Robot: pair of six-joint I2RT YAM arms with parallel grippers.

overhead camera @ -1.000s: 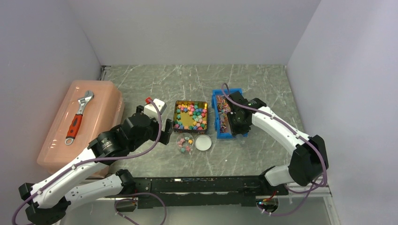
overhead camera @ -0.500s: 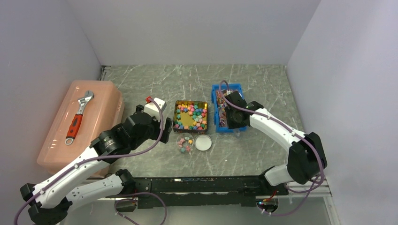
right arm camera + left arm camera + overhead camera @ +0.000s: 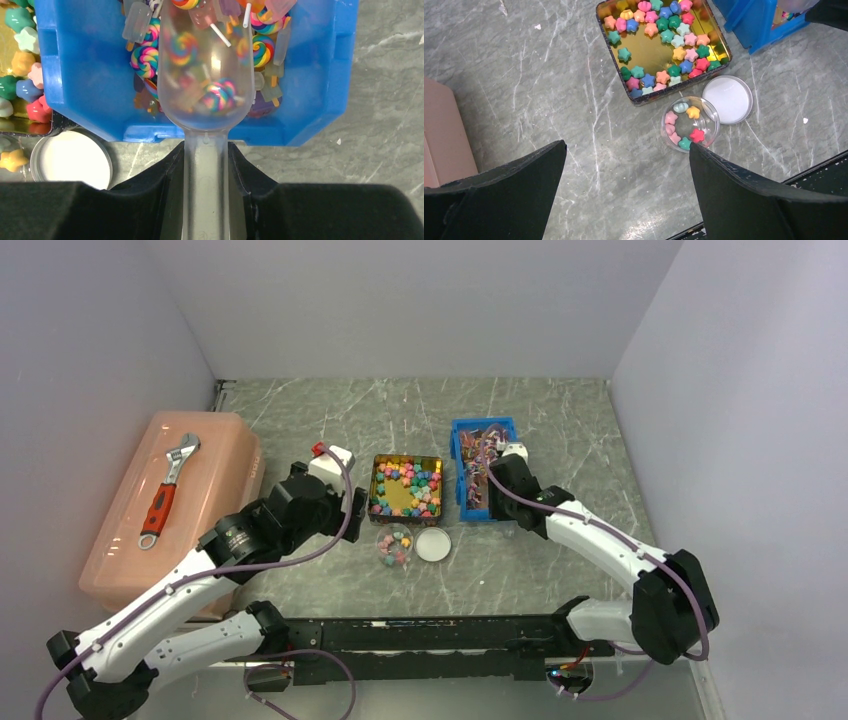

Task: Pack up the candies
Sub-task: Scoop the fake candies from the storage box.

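Note:
Star-shaped pastel candies (image 3: 659, 45) fill a gold square tin (image 3: 378, 462). A small clear round cup (image 3: 711, 117) in front of the tin holds several candies; it also shows in the top view (image 3: 393, 545). Its white lid (image 3: 727, 99) lies beside it on the right. My left gripper (image 3: 625, 150) is open and empty, hovering left of the cup; in the top view (image 3: 352, 515) it is left of the tin. My right gripper (image 3: 206, 155) is shut on the handle of a clear plastic scoop (image 3: 206, 75). The scoop holds a rainbow lollipop piece over the blue bin (image 3: 320, 100).
The blue bin (image 3: 455, 455), right of the tin, holds toy lollipops and popsicles. A pink lidded box (image 3: 215, 455) with a red-handled wrench (image 3: 168, 490) on it stands at the left. Grey walls close in on both sides and the back.
My right gripper has moved back a little but is still at the bin's near end, with the scoop still in it, and the arm has swung. The left arm has shifted only slightly.

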